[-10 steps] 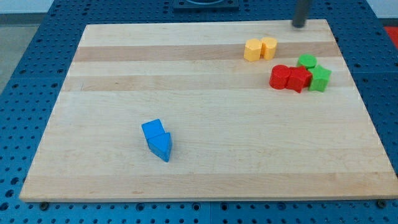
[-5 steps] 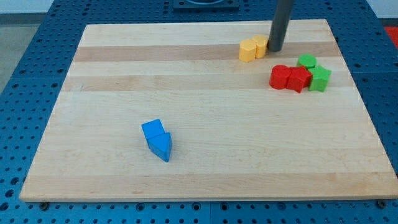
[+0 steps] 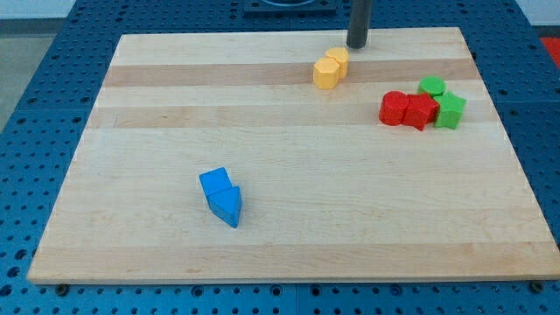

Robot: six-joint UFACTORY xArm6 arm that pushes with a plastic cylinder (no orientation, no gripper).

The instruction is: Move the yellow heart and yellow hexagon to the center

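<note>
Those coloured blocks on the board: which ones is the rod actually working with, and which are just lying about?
Part of the job:
- the two yellow blocks, touching each other
- my tip, just up and right of them

Just lying about:
- red blocks
- green blocks
- blue blocks

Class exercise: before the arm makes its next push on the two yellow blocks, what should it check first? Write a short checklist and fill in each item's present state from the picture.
1. Tip visible: ok, near the view's top edge of the board.
2. Tip behind the yellow blocks for a push toward the centre: ok; it sits up and to the view's right of them, apart.
3. Yellow blocks together: ok, touching.
4. Which is heart, which hexagon: cannot tell.
5. Path to the centre free: ok; the red blocks and green blocks lie to the view's right, the blue blocks lower left.
6. Yellow blocks centred: not ok.
</note>
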